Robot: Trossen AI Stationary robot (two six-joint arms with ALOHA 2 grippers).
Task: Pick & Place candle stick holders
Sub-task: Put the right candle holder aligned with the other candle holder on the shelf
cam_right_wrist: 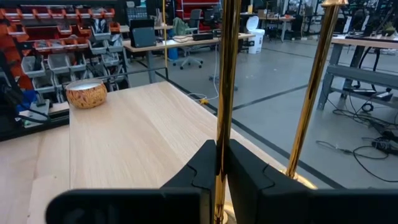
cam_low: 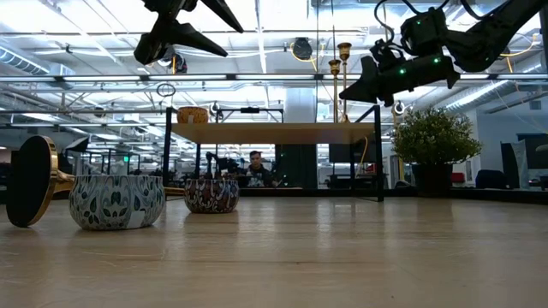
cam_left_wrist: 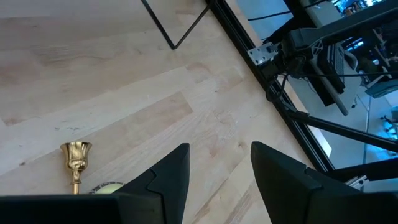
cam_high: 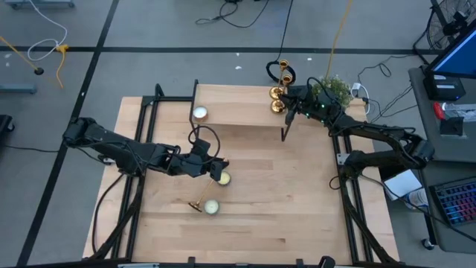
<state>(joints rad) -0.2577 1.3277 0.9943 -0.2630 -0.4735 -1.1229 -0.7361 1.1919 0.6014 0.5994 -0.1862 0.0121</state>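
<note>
Two gold candlesticks (cam_high: 278, 98) stand upright at the right end of a raised wooden shelf (cam_high: 238, 104). My right gripper (cam_right_wrist: 222, 149) is at them (cam_high: 294, 100), shut on one candlestick's stem; the other stem (cam_right_wrist: 309, 99) stands just beyond. A third gold candlestick (cam_high: 197, 205) lies on its side on the table, and its cup shows in the left wrist view (cam_left_wrist: 76, 155). My left gripper (cam_high: 216, 167) hovers open and empty above the table, over a round candle tin (cam_high: 223, 178). My right gripper pinches the thin gold stem (cam_right_wrist: 224, 118) between its two fingers, partway up the candlestick. The fingers come level from the table's right side and lie across the stem. The candlestick is upright; the fingers partly hide its base.
A patterned candle tin (cam_low: 116, 201) sits beside the lying candlestick's round base (cam_low: 32, 181), and a second tin (cam_low: 211, 195) sits farther back. Another tin (cam_right_wrist: 86, 93) stands on the shelf's left part. A potted plant (cam_high: 335, 89) stands beyond the shelf's right end. Black shelf legs (cam_high: 285, 126) reach the table.
</note>
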